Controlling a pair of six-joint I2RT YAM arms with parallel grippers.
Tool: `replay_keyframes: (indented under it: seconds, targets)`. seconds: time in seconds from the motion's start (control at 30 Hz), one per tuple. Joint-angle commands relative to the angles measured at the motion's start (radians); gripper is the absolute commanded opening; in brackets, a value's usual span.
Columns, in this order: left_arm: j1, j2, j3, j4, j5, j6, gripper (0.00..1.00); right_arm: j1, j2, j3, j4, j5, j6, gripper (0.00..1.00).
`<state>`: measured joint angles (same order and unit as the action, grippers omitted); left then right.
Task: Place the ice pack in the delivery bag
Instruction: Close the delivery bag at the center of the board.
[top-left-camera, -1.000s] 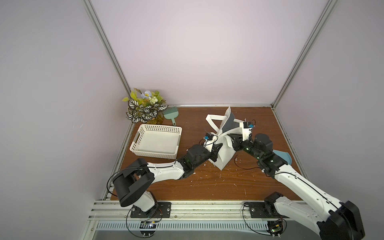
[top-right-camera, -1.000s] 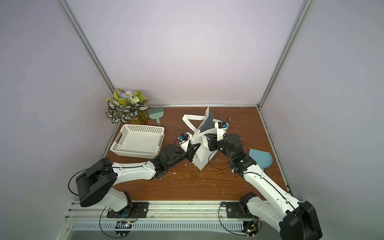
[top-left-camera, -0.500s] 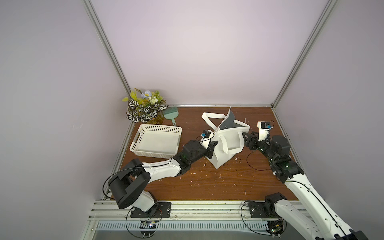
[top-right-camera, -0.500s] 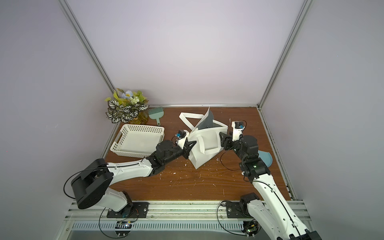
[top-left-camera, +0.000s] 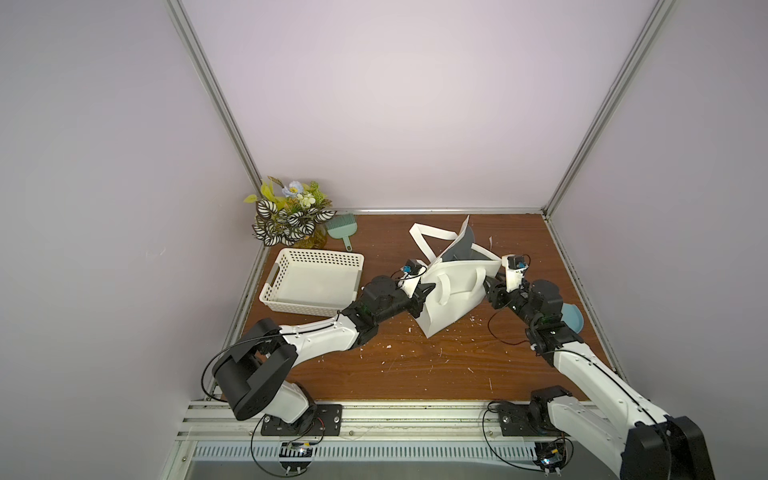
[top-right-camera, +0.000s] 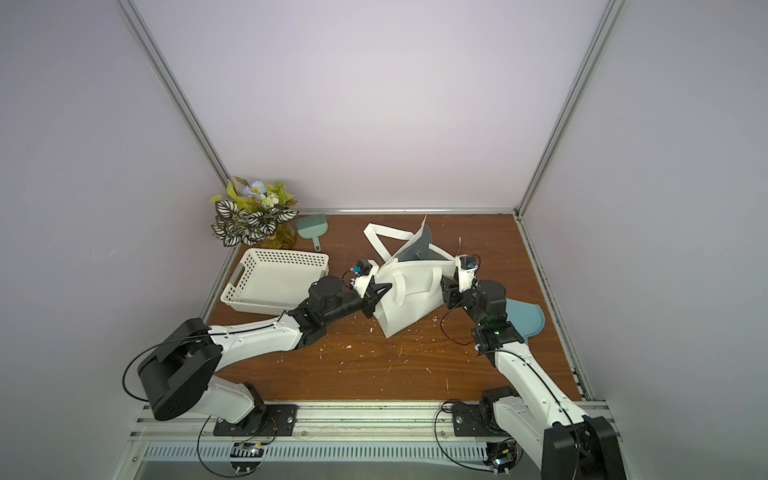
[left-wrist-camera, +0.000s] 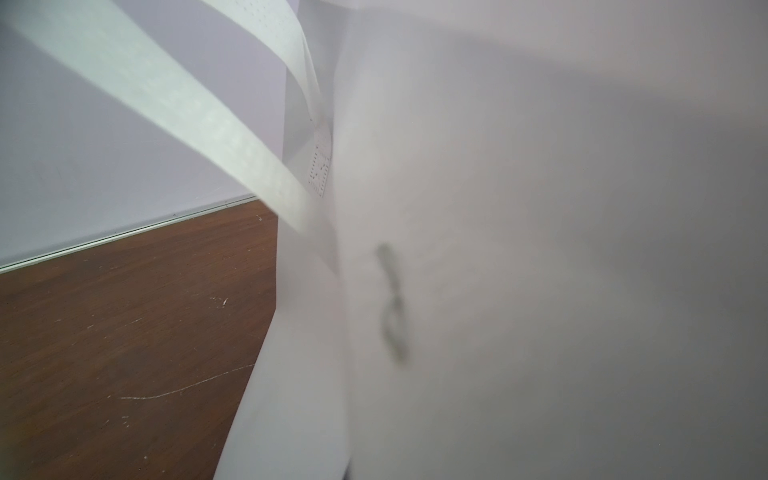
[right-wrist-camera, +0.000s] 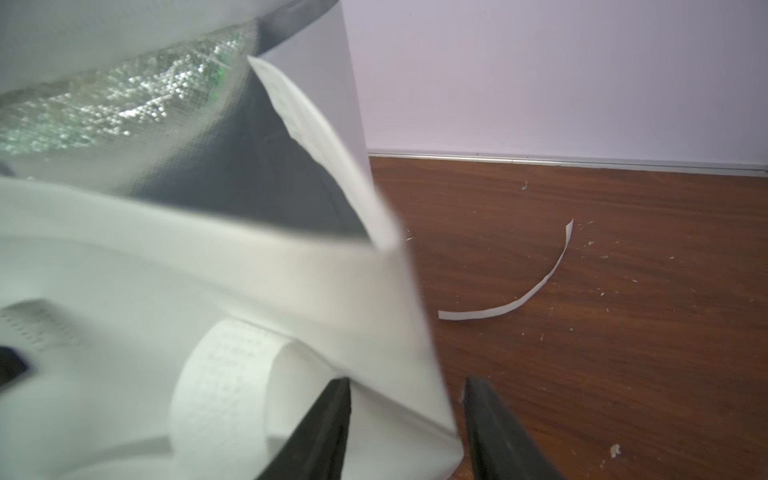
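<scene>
- At the middle of the tabletop (top-left-camera: 415, 374), the left tool (top-left-camera: 428, 287) is closed on the left edge of the bag (top-left-camera: 457, 305). In the left wrist view white fabric fills most of the picture, too close and blurred to show the fingers.
- The right tool (top-left-camera: 491, 291) is at the bag's right edge and open. In the right wrist view its two black fingers (right-wrist-camera: 324, 424) stand apart, with the bag's corner between them.
- The bag stands tilted between the two tools. Its flap (top-left-camera: 464, 246) is raised at the far side and shows a grey inner face. Silver foil lining (right-wrist-camera: 124, 104) shows in the right wrist view.
- One loop handle (top-left-camera: 420, 239) hangs out toward the back wall.
- The ice pack shows in no view, and I cannot tell whether it is inside the bag.
- A curled paper strip (right-wrist-camera: 536, 286) lies on the tabletop just beyond the bag, and white scraps are scattered over the wood.
- A blue dustpan (top-left-camera: 575, 328) lies behind the right arm, near the right wall.
- A white basket (top-left-camera: 291, 266) sits beside the left arm, apart from the bag.
- A plant (top-left-camera: 291, 216) stands in the far left corner, with a green hand brush (top-left-camera: 341, 229) just beside it.
</scene>
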<state>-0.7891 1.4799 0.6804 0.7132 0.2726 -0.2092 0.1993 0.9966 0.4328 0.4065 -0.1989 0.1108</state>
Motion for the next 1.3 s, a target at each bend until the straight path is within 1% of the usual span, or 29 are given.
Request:
replay_keyframes:
  seconds: [0.0,0.07,0.1,0.17,0.27,0.37,0.4,0.43,0.47,0.53,0.6,0.67,0.73,0.77,0.83,0.87,0.9,0.93,1.03,1.1,1.2,1.27]
  targets:
    - [0.008,-0.017,0.026,-0.03,0.075,0.017,0.05,-0.013,0.071,0.035,0.19,-0.071,-0.02,0.41]
    - [0.008,-0.012,0.032,-0.038,0.091,0.022,0.05,-0.014,0.137,0.057,0.227,-0.111,-0.011,0.38]
    - [0.007,-0.009,0.036,-0.043,0.101,0.024,0.05,-0.013,0.167,0.063,0.259,-0.149,-0.002,0.34]
    - [0.008,-0.007,0.043,-0.053,0.112,0.027,0.05,-0.012,0.216,0.074,0.319,-0.184,0.026,0.27]
    - [0.008,0.0,0.057,-0.072,0.145,0.031,0.06,-0.007,0.278,0.096,0.374,-0.214,0.036,0.28]
    - [0.008,0.005,0.059,-0.083,0.147,0.033,0.1,-0.006,0.321,0.118,0.412,-0.232,0.043,0.28]
    - [0.008,0.005,0.06,-0.086,0.141,0.032,0.13,-0.006,0.331,0.127,0.416,-0.24,0.044,0.26]
    - [0.008,0.006,0.059,-0.087,0.14,0.034,0.2,-0.006,0.339,0.133,0.42,-0.246,0.044,0.25]
    - [0.008,0.008,0.059,-0.09,0.139,0.033,0.31,-0.006,0.346,0.138,0.427,-0.252,0.045,0.25]
    - [0.008,0.012,0.063,-0.095,0.136,0.034,0.27,-0.006,0.358,0.148,0.427,-0.25,0.047,0.27]
    - [0.008,0.018,0.064,-0.098,0.136,0.037,0.26,-0.006,0.369,0.155,0.43,-0.254,0.049,0.26]
    - [0.008,0.024,0.07,-0.103,0.132,0.036,0.18,-0.005,0.385,0.171,0.423,-0.265,0.051,0.25]
    - [0.009,0.024,0.073,-0.107,0.121,0.038,0.14,-0.001,0.388,0.177,0.416,-0.256,0.052,0.26]
    - [0.008,0.024,0.074,-0.107,0.11,0.037,0.1,0.0,0.384,0.182,0.406,-0.247,0.052,0.29]
    - [0.008,0.02,0.071,-0.102,0.089,0.035,0.06,0.005,0.367,0.195,0.361,-0.22,0.052,0.46]
    - [0.008,0.019,0.07,-0.1,0.081,0.034,0.03,0.008,0.35,0.201,0.328,-0.197,0.053,0.52]
    - [0.008,0.016,0.07,-0.098,0.07,0.03,0.0,0.01,0.331,0.21,0.291,-0.165,0.064,0.56]
    - [0.008,0.012,0.066,-0.09,0.059,0.026,0.0,0.012,0.309,0.222,0.252,-0.139,0.077,0.59]
    - [0.008,0.002,0.046,-0.048,0.046,0.018,0.0,0.018,0.227,0.271,0.082,-0.025,0.145,0.63]
    - [0.008,-0.003,0.04,-0.029,0.041,0.014,0.0,0.024,0.177,0.332,-0.087,0.057,0.218,0.63]
    - [0.007,0.0,0.043,-0.014,0.046,0.008,0.01,0.053,0.134,0.454,-0.335,0.109,0.283,0.63]
    - [0.008,0.003,0.046,-0.008,0.048,0.005,0.01,0.082,0.117,0.521,-0.454,0.119,0.306,0.63]
